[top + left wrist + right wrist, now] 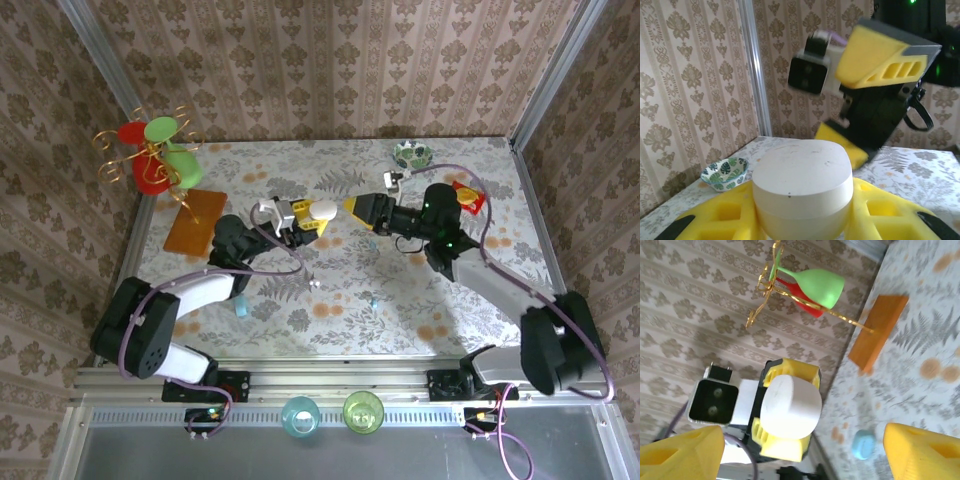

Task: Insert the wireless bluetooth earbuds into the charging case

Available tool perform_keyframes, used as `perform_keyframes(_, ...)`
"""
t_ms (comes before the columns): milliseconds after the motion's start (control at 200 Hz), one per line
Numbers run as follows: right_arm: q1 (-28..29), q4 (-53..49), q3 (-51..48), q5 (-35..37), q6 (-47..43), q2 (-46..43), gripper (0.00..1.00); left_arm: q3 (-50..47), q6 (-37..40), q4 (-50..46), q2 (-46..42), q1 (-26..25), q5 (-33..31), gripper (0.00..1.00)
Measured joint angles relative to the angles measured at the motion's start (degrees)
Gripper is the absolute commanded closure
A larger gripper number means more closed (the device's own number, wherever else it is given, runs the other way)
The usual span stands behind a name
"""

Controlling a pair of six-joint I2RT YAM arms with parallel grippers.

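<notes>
Illumination bright, diffuse, from overhead. Soft shadows on the worktop [340, 262]. Wrist views: near foreground slightly blurred.

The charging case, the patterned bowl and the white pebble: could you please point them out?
charging case [862, 445], right wrist view, top face.
patterned bowl [727, 170], left wrist view, inner wall.
white pebble [802, 185], left wrist view, front side.

I read yellow pads [890, 210] on the left end effector [318, 214], and the puck [802, 185] between them is plain cream-white. My right end effector [352, 206] is yellow over black. The desk [400, 290] has a grey fern print with orange blossoms, the charging case [241, 308] is white, the bowl [411, 154] white with green leaves, the walls [330, 60] beige damask
</notes>
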Motion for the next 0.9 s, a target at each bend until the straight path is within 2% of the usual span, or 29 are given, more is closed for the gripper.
perform_keyframes(70,0.59,-8.74,2.29,3.15,-12.94,-3.26,0.17,-0.04,-1.77,-0.81,-1.01,1.33,4.07,0.75)
perform_keyframes(220,4.46,-17.92,2.64,7.61,-37.48,-8.07,0.17,-0.04,-5.95,-1.27,-1.25,3.08,12.13,0.75)
perform_keyframes(390,9.18,-25.18,3.76,8.26,-55.36,-7.61,0.18,-0.04,-9.51,-0.48,-0.02,3.61,17.4,0.75)
perform_keyframes(540,10.69,-27.63,7.19,9.14,-61.46,-3.98,0.2,-0.02,-10.51,0.07,0.46,3.61,19.3,0.75)
perform_keyframes(900,10.29,-30.58,12.07,10.64,-60.61,0.44,0.25,0.24,-11.06,0.76,0.79,3.32,20.28,0.76)
